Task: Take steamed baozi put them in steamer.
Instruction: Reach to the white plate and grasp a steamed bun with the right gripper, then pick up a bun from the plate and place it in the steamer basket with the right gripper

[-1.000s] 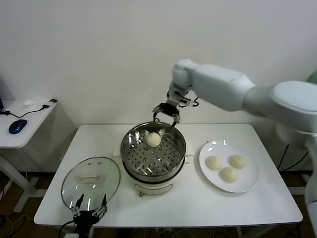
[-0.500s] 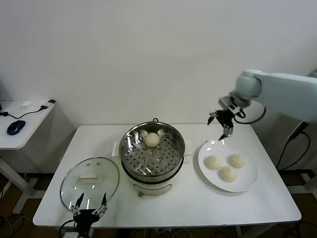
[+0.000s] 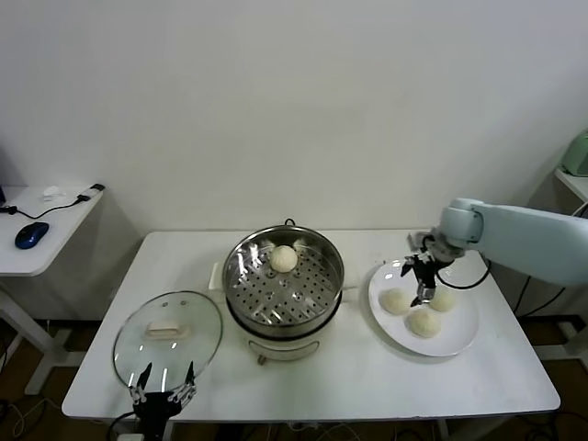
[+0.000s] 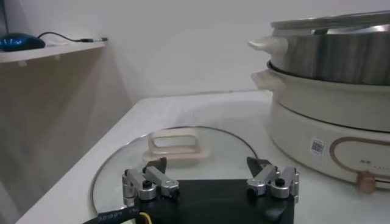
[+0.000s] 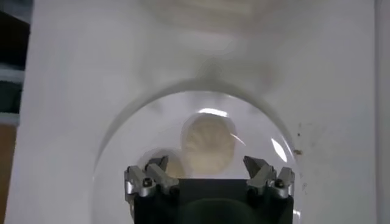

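The steel steamer stands mid-table with one cream-white baozi on its perforated tray, toward the back. Three more baozi lie on a white plate to its right. My right gripper is open and empty, hovering just above the plate between the two rear buns. In the right wrist view a baozi lies between the open fingers, with a second one partly hidden. My left gripper is open and idle at the front table edge; it also shows in the left wrist view.
A round glass lid lies flat at the front left, beside the steamer, also seen in the left wrist view. A side desk with a blue mouse stands to the left.
My right gripper has moved from over the steamer's back rim to the right and down, and now hovers low over the plate. The baozi in the steamer has stayed put.
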Motion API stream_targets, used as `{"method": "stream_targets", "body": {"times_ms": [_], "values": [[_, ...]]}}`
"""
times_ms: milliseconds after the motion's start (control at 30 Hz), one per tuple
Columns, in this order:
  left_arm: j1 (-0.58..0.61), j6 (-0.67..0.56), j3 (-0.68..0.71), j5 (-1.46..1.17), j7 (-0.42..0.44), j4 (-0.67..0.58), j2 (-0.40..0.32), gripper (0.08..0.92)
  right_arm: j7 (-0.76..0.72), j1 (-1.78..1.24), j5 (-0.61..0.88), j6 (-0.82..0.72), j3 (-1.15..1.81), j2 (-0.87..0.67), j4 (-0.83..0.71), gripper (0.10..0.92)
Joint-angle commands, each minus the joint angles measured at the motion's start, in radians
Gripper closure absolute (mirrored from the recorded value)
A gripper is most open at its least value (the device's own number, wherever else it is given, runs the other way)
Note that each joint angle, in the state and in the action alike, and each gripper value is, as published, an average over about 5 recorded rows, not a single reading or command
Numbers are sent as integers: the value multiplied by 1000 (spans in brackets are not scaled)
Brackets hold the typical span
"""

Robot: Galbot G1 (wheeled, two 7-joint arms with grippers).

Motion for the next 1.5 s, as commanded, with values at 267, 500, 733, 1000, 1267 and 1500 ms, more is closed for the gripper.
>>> {"method": "stream_targets", "body": {"times_ms": [267,500,733,1000,1267,1500], "values": [[2,-4,-10,-11,-3,2,1,177,43,-159,-50,-62,116,62,-133,203],[1,-9,-15,-12,-4,4,5,177,38,-172,-44,-57,129,81,-153,222],[2,-6,-16,-12,-5,-2,4,177,2,-155,-58,-46,124,81,-146,296],[5,-1,-12,-10,-3,-11,1,177,-52,-34,-16,-18,94,36,-71,346],[7,9,-8,-11,-3,-25,-2,177,-148,373,164,22,-108,57,8,347],[3,14,2,-7,0,-41,-4,177,-72,686,502,-85,-229,198,245,347]]}}
